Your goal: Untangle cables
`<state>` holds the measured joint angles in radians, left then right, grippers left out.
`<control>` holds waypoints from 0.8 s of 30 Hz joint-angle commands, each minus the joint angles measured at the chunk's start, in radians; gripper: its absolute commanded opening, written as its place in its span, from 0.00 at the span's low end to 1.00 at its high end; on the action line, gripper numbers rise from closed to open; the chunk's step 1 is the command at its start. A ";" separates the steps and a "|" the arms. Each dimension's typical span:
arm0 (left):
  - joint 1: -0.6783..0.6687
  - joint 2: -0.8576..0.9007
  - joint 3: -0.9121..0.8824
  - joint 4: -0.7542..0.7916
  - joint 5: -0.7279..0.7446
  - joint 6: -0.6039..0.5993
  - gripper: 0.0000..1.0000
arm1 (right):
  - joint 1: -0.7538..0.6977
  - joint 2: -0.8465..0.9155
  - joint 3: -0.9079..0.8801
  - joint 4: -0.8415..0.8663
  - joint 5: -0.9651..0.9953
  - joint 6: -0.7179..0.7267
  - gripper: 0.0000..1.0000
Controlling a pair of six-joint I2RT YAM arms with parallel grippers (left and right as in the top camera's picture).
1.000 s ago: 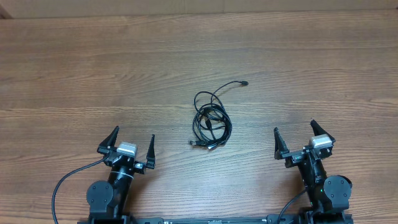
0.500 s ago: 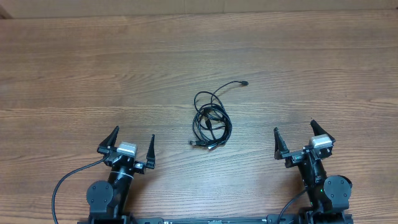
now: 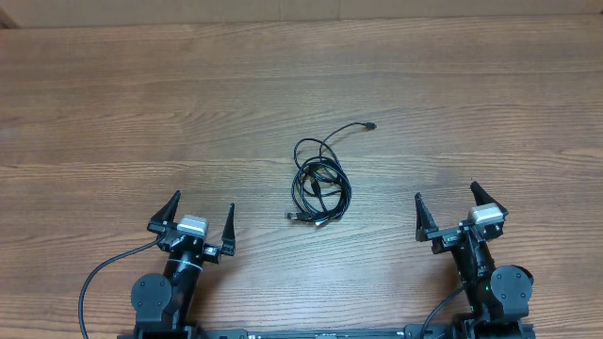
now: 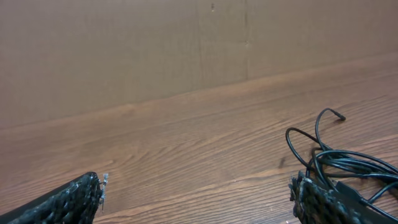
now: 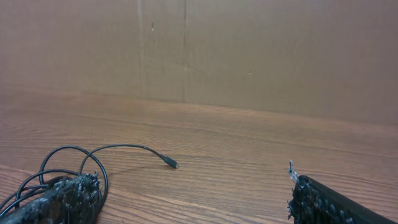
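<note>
Nothing has moved since the earlier frames: both arms and the bundle lie as before. The brown wood-grain table (image 3: 141, 94) lies bare all round the bundle out to its 12 o'clock edge, where a plain brown wall (image 4: 124, 50) rises. The thin black cables (image 3: 318, 184) sit coiled in overlapping loops at the table's middle, with one plug-tipped end trailing toward 1 o'clock. The left gripper (image 3: 203, 203) at 7 o'clock and the right gripper (image 3: 446, 193) at 5 o'clock both stand spread wide and empty, well apart from the cables. In the wrist views, the fingertips show in the lower corners and partly hide the coil.
</note>
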<state>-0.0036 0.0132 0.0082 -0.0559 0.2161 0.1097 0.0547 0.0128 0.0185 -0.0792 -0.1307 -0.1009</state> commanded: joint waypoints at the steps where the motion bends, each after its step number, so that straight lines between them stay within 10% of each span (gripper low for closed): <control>1: 0.010 -0.009 0.000 0.004 0.058 -0.014 1.00 | 0.006 -0.010 -0.011 0.006 0.002 -0.002 1.00; 11: 0.010 -0.009 0.068 -0.038 0.124 -0.106 1.00 | 0.006 -0.010 -0.011 0.006 0.002 -0.002 1.00; 24: 0.010 -0.008 0.381 -0.499 0.125 -0.111 1.00 | 0.006 -0.010 -0.011 0.006 0.002 -0.002 1.00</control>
<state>-0.0036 0.0132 0.3107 -0.5129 0.3267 0.0158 0.0551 0.0128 0.0185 -0.0795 -0.1307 -0.1013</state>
